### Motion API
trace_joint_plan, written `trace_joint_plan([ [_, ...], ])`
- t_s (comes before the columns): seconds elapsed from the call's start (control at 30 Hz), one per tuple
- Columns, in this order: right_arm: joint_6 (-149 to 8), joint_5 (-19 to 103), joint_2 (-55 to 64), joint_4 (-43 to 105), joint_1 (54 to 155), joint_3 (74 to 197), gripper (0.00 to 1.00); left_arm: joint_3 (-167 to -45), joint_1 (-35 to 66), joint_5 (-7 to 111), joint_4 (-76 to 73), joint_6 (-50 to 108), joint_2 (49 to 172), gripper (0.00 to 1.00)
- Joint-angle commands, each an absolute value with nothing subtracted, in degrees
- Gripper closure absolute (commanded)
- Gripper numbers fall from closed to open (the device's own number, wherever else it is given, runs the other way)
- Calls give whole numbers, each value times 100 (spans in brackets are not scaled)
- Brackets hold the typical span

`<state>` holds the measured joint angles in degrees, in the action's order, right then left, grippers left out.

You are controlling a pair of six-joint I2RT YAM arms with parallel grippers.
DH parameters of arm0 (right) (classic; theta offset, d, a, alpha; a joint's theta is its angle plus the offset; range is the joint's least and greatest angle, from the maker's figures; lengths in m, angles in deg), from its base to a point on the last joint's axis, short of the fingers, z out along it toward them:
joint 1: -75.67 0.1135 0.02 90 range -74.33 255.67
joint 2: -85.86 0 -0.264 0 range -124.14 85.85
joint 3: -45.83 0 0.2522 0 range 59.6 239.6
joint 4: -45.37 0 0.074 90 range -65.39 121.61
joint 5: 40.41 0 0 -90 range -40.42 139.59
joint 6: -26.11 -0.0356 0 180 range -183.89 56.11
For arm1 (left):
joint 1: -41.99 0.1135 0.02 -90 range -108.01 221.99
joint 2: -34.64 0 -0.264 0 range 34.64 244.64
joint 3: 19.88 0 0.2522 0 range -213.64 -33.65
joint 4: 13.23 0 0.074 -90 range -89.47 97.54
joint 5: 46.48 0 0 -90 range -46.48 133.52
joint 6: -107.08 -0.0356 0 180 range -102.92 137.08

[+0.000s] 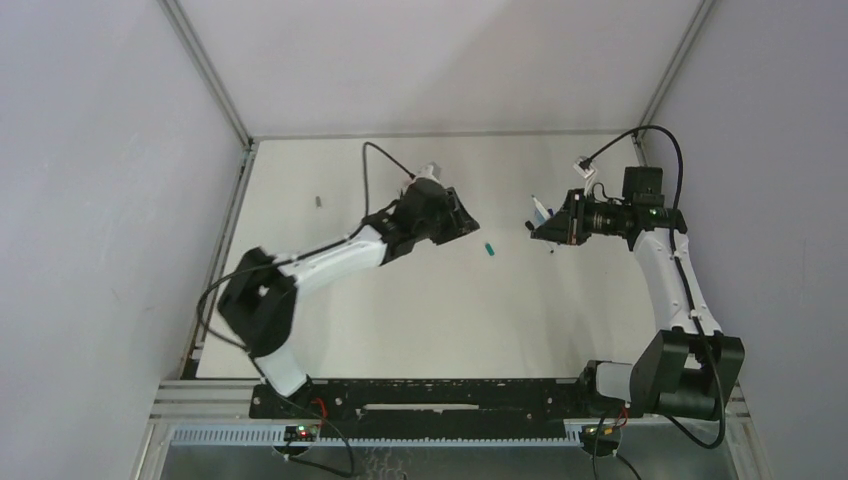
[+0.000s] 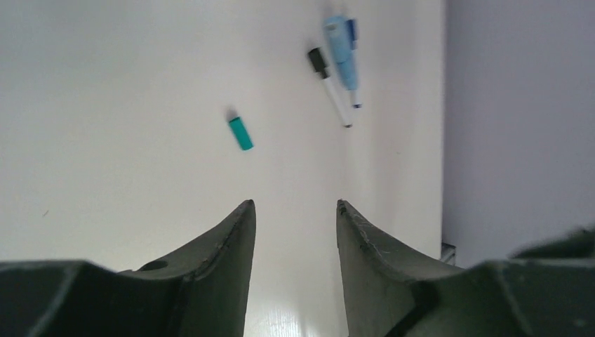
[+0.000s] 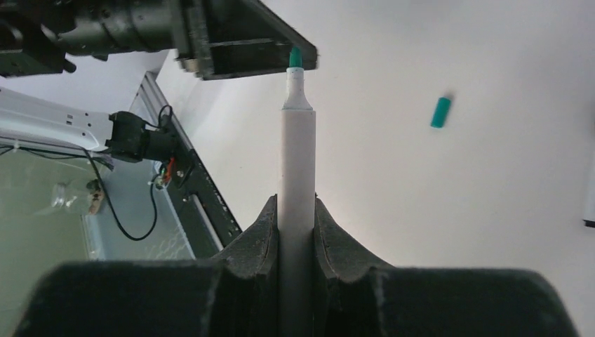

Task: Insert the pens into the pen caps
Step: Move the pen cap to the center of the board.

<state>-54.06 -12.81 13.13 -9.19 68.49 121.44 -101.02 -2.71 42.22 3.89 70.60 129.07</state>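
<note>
Top view: L gripper (image 1: pixel 466 222) hangs over mid table (image 1: pixel 400 320) and R gripper (image 1: pixel 541 230) faces it, the two near each other but apart. Teal cap (image 1: pixel 490 249) lies loose on the table between and just in front of them. Grey stub (image 1: pixel 318 201), prob. another cap, sits well apart at far left. Pen cluster behind R gripper is too small to count here. L wrist view: jaws stand apart w/ nothing between them, so the pincer is open and empty. Teal cap (image 2: pixel 241 133) is ahead and slightly left of the gap. Beyond it, 3 pens on the table: light-blue pen (image 2: pixel 342 53) and thin white pen w/ black end (image 2: pixel 330 88), side by side; a blue-capped one behind the light-blue one. R wrist view: R pincer is clamped on white pen (image 3: pixel 297 140), its teal tip uncapped and aimed toward L gripper. 1 teal cap in sight, right of the pen. Step in hand, my read: pen is presented, its cap not yet fetched. Next move calls for L to drop over the teal cap, line jaws across it, pinch, then bring it to the tip. Count: 4 pens, 1 sure cap + 1 prob.
</note>
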Motion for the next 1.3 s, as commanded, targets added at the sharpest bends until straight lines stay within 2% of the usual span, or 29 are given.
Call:
trace_joint_plan([
  [0.0,-5213,-1194,1476,-429,6732,11973,100,-11512,-258,4378,2217,7480,13926,49],
  [0.1,-5207,-1222,1466,-275,6674,11816,100,-12596,-267,4529,3082,7540,14810,48],
  [0.37,-5210,-1383,1376,-27,6433,11605,100,-14313,-290,4416,4475,7785,16058,48],
  [0.63,-5229,-1548,1267,74,6204,11541,100,-15161,-286,4713,4673,7957,16830,47],
  [1.0,-5229,-1734,1142,85,6042,11538,100,-16278,-288,4632,5330,7976,17733,59],
  [1.27,-5274,-1807,1099,111,5998,11539,100,-16436,-289,4480,5815,7986,17946,74],
])
